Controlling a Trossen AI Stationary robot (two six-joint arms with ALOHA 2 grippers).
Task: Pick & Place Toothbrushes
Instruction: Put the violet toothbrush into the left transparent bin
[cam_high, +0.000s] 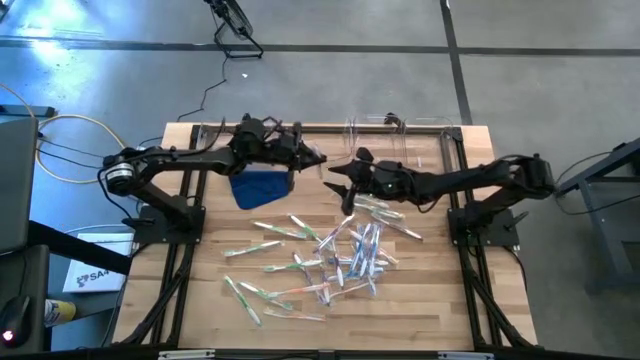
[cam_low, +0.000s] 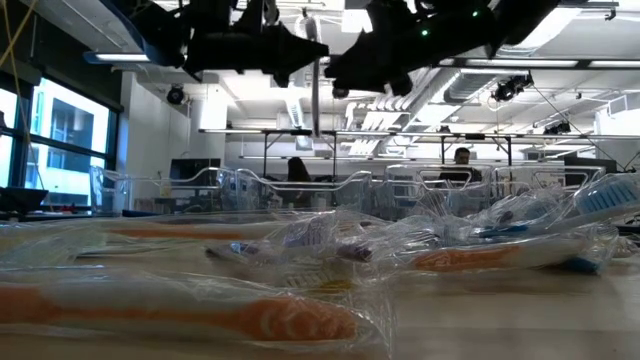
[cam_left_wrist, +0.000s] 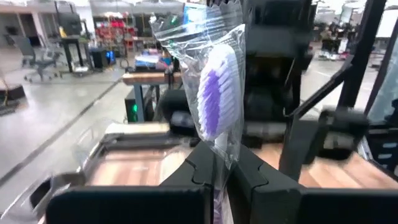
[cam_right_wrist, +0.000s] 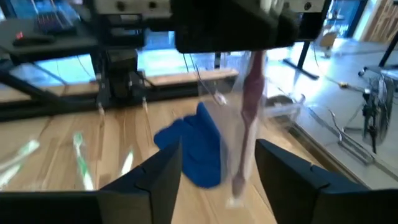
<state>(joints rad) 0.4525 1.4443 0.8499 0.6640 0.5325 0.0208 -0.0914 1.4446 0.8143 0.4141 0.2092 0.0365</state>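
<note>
My left gripper (cam_high: 316, 160) is raised over the table's far middle, shut on one toothbrush (cam_left_wrist: 217, 87) in clear wrapping with purple-and-white bristles. Its pinkish handle (cam_right_wrist: 247, 118) hangs down and shows as a thin upright stick (cam_low: 316, 95) in the low view. My right gripper (cam_high: 342, 178) faces it from the table's right, open; in the right wrist view its fingers (cam_right_wrist: 158, 171) stand wide on either side of the hanging handle, apart from it. Many wrapped toothbrushes (cam_high: 340, 255) with green, blue and whitish handles lie scattered flat on the table's near half. My left gripper pinches the wrapped toothbrush between its two fingers just below the bristle head (cam_left_wrist: 219, 152). The fingers come level from the table's left and lie across it. The brush stands upright and is lifted clear, with its head above the fingers and its handle hanging below.
A crumpled blue cloth (cam_high: 262, 186) lies on the table under the left arm. Clear plastic bins (cam_high: 400, 135) stand along the far edge. Bare wood shows at the table's near left (cam_high: 200, 300) and far right. People sit at desks in the room beyond (cam_low: 462, 158).
</note>
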